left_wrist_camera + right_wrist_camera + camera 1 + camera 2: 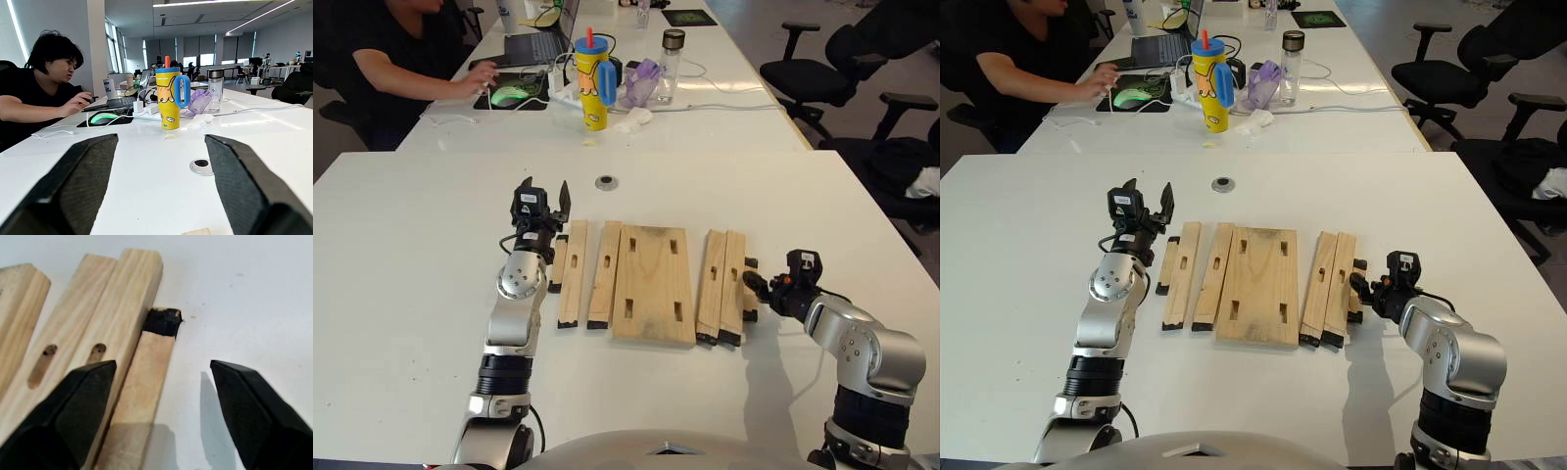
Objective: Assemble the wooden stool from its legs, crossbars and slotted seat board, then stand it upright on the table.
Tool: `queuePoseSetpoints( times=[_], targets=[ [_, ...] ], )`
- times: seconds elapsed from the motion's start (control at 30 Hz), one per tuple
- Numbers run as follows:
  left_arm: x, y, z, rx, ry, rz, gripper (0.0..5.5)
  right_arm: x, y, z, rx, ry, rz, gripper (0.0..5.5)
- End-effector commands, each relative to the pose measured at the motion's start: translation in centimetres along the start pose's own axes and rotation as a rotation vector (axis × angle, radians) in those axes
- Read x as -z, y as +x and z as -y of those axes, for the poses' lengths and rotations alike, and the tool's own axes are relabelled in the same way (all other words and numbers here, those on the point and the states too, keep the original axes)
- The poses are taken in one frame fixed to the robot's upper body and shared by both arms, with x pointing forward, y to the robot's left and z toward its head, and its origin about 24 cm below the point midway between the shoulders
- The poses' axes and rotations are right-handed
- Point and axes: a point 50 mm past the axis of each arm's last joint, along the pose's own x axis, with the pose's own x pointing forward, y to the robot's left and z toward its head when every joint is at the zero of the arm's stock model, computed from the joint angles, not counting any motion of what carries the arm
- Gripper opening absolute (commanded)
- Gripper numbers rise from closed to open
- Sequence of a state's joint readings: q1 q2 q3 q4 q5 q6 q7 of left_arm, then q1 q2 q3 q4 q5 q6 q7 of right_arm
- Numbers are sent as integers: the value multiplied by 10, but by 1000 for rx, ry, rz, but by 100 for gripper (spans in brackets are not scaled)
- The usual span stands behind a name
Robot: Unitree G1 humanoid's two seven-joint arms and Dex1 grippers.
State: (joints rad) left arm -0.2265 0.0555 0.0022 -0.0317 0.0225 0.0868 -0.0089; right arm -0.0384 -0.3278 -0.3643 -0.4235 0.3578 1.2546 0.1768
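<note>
white table (411, 294): seat board (653, 284) flat (legs (573, 274) beside); left claw (544, 186) and right claw (161, 364) both spread apart.

Nothing legible here, tbh
yellow tumbler (169, 100) has a cartoon figure printed on it, no letters I can make out; white sticker (529, 199) on the left gripper (544, 188) is too small to read

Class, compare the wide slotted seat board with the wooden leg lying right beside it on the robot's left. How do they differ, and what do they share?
The seat board is broad; the leg is a narrow strip. The seat board shows four slots, the leg one. The leg has a dark tip at its near end; the seat board has none. Both are pale wood, lying flat on the table.
</note>
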Motion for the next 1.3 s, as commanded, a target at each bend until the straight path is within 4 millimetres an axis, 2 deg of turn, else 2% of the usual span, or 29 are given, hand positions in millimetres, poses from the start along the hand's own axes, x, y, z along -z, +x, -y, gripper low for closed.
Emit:
queuePoseSetpoints(
  times=[0.03, 0.2, 0.5, 0.67, 0.97, 1.1, 1.23, 1.3],
  targets=[
    [1, -2, -3, -9, 6, -9, 331, 2, 0, 1, 19, 6, -5, 358],
    [1, -1, -5, -13, 9, -10, 331, 2, 3, 2, 18, 3, -7, 358],
    [0, 1, -3, -10, 8, -9, 331, 25, 9, -9, -42, -120, -141, 358],
    [1, 1, -4, -9, 9, -12, 331, 25, 10, -17, -69, -135, -138, 358],
    [1, 0, -3, -4, 10, -15, 331, 46, 9, -10, -34, -156, -228, 206],
    [1, 2, -2, 2, 12, -16, 331, 49, 13, -5, -9, -146, -222, 142],
    [0, 4, -2, 8, 11, -15, 331, 53, 21, -1, 9, -153, -214, 132],
    [0, 5, -1, 11, 11, -14, 331, 47, 29, 1, 23, -169, -156, 132]
  ],
)
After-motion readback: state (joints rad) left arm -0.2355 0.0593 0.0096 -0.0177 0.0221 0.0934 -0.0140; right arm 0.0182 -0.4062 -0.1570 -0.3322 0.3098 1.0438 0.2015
